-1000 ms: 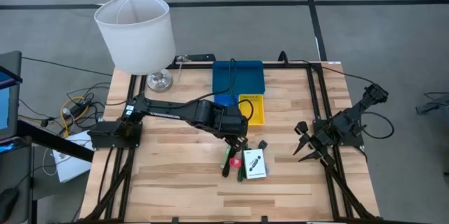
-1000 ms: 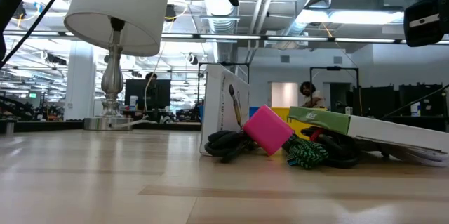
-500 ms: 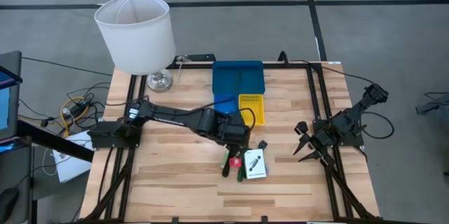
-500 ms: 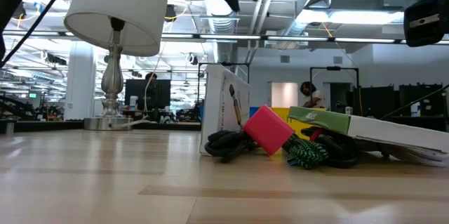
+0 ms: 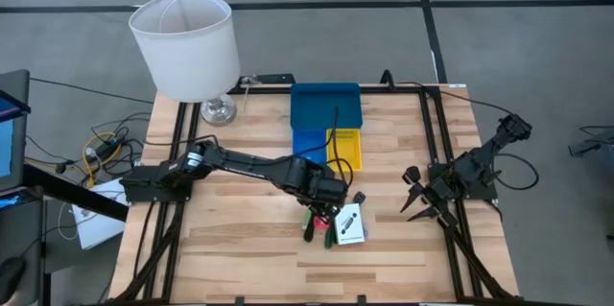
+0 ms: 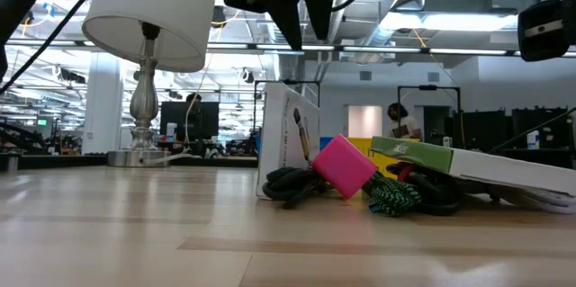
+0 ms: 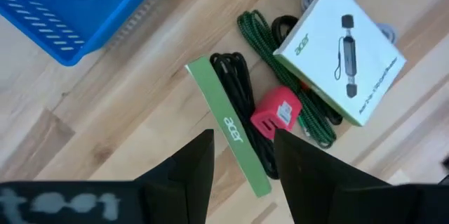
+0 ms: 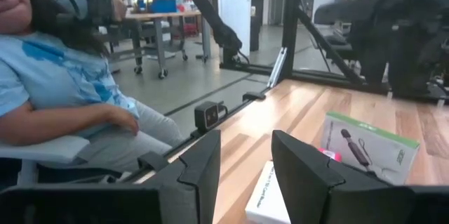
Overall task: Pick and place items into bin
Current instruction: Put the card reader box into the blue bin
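We hold the left pincer part open and empty above the green strip, which lies on the worktop among cables near the bin. Risk: closing may snag the black cable alongside. The right pincer waits aside, part open, empty.

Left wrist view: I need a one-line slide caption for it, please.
Open left gripper hovers above a green strip, red piece, cables and white box beside the blue tray.

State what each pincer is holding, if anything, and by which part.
Nothing is held. The left pincer hangs open above the green strip; the right pincer waits open at the table's right edge.
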